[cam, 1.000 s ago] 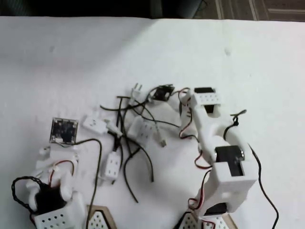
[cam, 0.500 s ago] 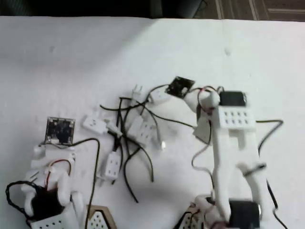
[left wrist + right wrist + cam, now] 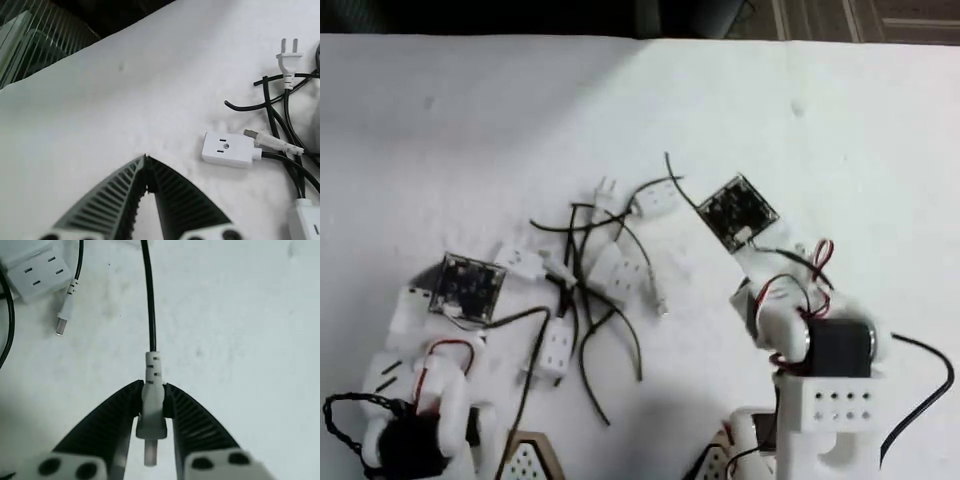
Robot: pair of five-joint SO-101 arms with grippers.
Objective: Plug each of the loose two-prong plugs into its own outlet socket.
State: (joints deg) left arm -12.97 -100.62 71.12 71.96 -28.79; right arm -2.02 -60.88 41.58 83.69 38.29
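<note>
The right gripper (image 3: pixel 152 387) is clenched on a grey plug (image 3: pixel 151 410), whose black cord (image 3: pixel 149 300) trails away over the cloth. In the high view the right arm (image 3: pixel 820 350) sits at 4 o'clock from the cord tangle (image 3: pixel 585 300). The left gripper (image 3: pixel 146 167), at 8 o'clock, has its fingers pressed together and holds nothing. An outlet socket (image 3: pixel 230 149) lies near it, and a two-prong plug (image 3: pixel 288 56) lies beyond. Sockets and cords crowd the middle of the table (image 3: pixel 470 110). Broad white cloth runs to the far edge at 12 o'clock and out toward 3 o'clock.
</note>
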